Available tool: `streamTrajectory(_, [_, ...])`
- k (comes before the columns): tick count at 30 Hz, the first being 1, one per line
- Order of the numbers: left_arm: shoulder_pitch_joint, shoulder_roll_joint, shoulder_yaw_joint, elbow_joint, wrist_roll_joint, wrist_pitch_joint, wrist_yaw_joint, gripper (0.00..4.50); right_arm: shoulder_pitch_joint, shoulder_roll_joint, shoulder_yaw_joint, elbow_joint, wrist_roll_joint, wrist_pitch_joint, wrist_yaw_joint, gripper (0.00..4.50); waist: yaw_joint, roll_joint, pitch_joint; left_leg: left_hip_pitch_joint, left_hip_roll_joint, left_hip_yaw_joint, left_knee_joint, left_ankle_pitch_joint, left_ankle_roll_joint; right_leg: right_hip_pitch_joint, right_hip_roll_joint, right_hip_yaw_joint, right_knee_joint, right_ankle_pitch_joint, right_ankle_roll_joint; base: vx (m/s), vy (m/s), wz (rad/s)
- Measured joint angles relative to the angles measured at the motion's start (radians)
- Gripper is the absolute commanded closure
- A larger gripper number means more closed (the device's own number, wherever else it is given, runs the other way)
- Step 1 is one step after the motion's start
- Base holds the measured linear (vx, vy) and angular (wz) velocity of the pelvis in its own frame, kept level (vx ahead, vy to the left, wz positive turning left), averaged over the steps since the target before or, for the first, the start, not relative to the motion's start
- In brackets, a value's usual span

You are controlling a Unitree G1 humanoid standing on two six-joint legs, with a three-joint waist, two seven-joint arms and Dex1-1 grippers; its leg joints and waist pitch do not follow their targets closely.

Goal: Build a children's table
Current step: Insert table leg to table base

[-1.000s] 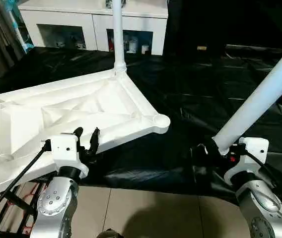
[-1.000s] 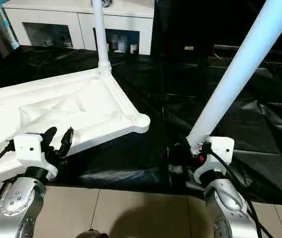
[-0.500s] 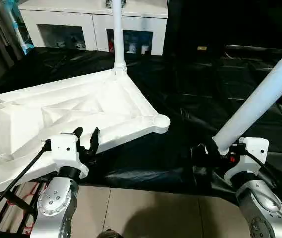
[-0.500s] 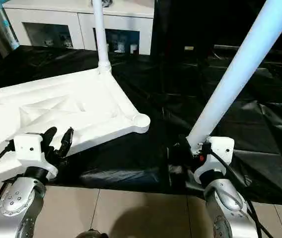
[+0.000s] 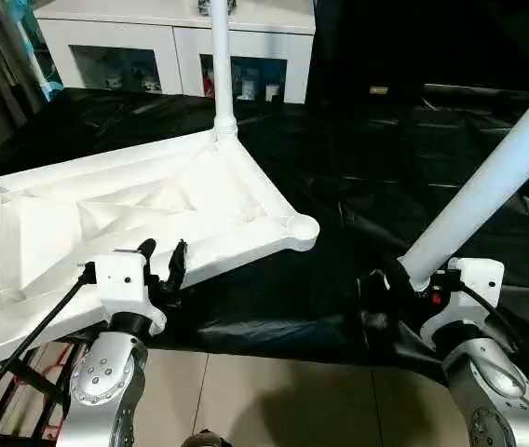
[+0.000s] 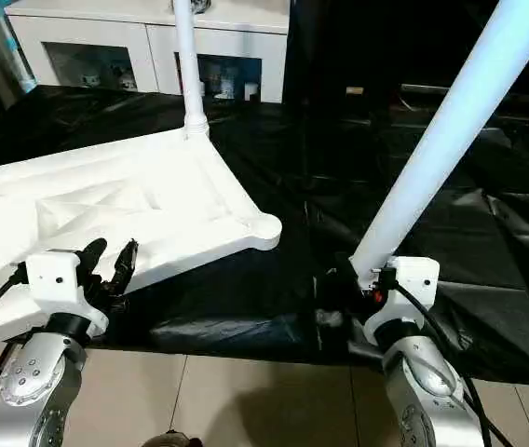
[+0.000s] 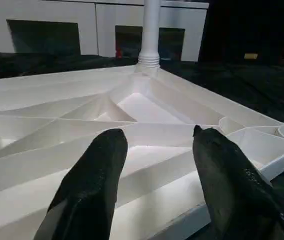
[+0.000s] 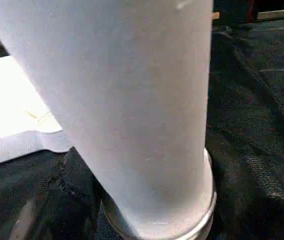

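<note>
Now the right claw [image 5: 412, 284] is gripping a long white leg [image 5: 488, 182] by its thick end, the tube leaning up and away over the black sheet [image 5: 386, 158] on the work table. Over on the other side, the left claw [image 5: 161, 261] is standing half open at the near rim of the upturned table top [image 5: 153, 209], its fingers [image 7: 94, 170] poking over the ribbed underside, though whether they are actually touching the plastic I cannot tell. One leg [image 5: 221, 56] is already sitting upright in the far corner socket, with a white cabinet [image 5: 171, 37] behind it. The near corner socket [image 5: 300, 226] is lying empty, well apart from the held leg's base.

So here is my read of the danger: that leg is long and held right at one end, so it is likely levering hard against the grip, and a quick swing could twist it loose. Coming in tilted, the base could jam on the socket's lip instead of seating. And since the top looks unsecured, a sideways shove from the leg could slide it across that slick sheet, away from the left claw.
</note>
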Motion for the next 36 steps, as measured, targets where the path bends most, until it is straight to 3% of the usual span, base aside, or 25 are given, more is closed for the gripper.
streamTrajectory(36, [0.0, 0.0, 0.0, 0.0, 0.0, 0.0, 0.0, 2.0, 0.0, 0.0, 0.0, 0.0, 0.0, 0.0, 0.0, 1.87, 0.0, 0.0, 0.0, 0.0, 0.0, 0.0, 0.0, 0.0, 0.0, 0.0, 0.0, 0.0, 0.0, 0.0, 0.0, 0.0, 0.0, 0.0])
